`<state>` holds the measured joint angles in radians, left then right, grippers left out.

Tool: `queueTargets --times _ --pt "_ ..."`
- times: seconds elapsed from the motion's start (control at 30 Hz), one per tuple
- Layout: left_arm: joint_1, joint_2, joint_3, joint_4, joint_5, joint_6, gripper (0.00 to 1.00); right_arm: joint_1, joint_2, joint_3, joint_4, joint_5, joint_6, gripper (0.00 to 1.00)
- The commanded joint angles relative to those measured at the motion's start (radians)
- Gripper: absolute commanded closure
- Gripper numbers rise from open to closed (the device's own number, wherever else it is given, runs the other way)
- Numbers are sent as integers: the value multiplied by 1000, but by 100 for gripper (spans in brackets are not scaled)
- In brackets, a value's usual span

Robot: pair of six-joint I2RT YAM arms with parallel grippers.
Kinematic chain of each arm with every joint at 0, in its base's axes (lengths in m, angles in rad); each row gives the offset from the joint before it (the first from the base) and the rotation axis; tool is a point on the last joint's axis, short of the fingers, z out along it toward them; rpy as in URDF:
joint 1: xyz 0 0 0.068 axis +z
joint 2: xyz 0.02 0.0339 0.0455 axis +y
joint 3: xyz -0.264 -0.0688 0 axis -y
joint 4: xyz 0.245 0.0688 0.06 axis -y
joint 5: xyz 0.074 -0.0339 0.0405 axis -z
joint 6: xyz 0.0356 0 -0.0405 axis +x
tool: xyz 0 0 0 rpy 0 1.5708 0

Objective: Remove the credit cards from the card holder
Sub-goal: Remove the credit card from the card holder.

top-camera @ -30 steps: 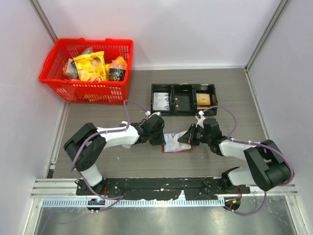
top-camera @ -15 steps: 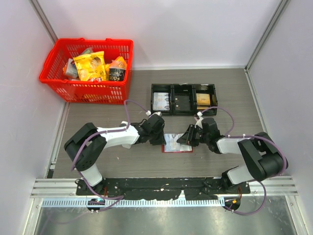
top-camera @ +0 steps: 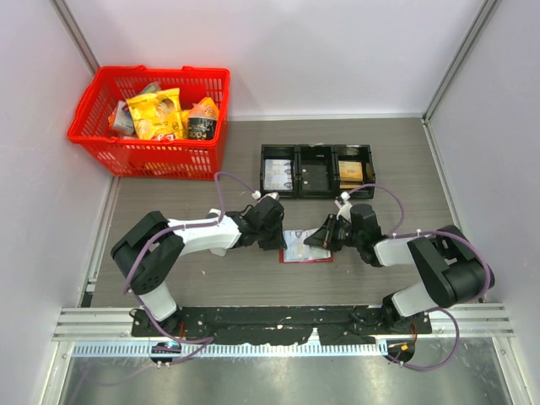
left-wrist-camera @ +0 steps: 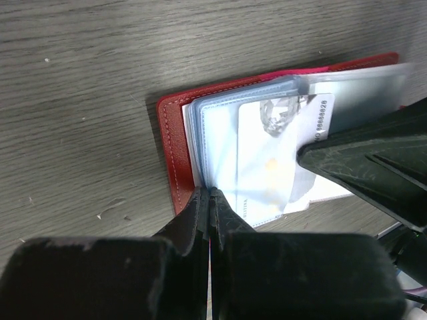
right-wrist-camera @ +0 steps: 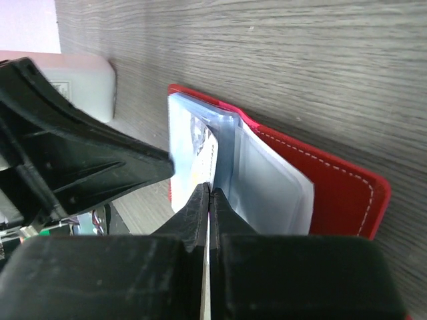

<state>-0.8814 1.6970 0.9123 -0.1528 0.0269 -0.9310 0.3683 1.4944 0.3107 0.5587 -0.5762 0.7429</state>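
The red card holder (top-camera: 302,256) lies spread open on the table between both arms, its blue-grey sleeves up (left-wrist-camera: 220,133). A whitish credit card (left-wrist-camera: 270,160) sticks partway out of a sleeve toward the right arm. My left gripper (top-camera: 278,238) is shut, its tips (left-wrist-camera: 210,195) pinching the sleeve edge by the red cover (left-wrist-camera: 172,147). My right gripper (top-camera: 320,240) is shut on the card's edge (right-wrist-camera: 195,150), tips (right-wrist-camera: 210,192) meeting where the card leaves the sleeve (right-wrist-camera: 267,187). Other cards can be made out.
A black three-compartment tray (top-camera: 316,171) sits just behind the card holder. A red basket (top-camera: 152,126) full of snack packs stands at the back left. White walls close in the table on three sides.
The right arm's elbow has drawn in toward the card holder, which now lies a little straighter. The left arm has stayed where it was.
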Motion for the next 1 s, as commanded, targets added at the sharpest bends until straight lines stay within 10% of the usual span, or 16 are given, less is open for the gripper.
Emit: queueTargets --times 0.0,0.37,0.8,0.97 --pt "-5 29 -18 -65 -19 18 100 -23 -89 -4 -116 41 -54 99" --pt "-5 4 19 -71 -18 31 98 -60 -419 33 -450 134 -102 99" --pt "-7 -259 106 -50 -55 34 15 -60 -770 88 -459 222 131 99" --pt "-7 -396 25 134 -32 14 2 -58 -864 27 -278 277 295 99"
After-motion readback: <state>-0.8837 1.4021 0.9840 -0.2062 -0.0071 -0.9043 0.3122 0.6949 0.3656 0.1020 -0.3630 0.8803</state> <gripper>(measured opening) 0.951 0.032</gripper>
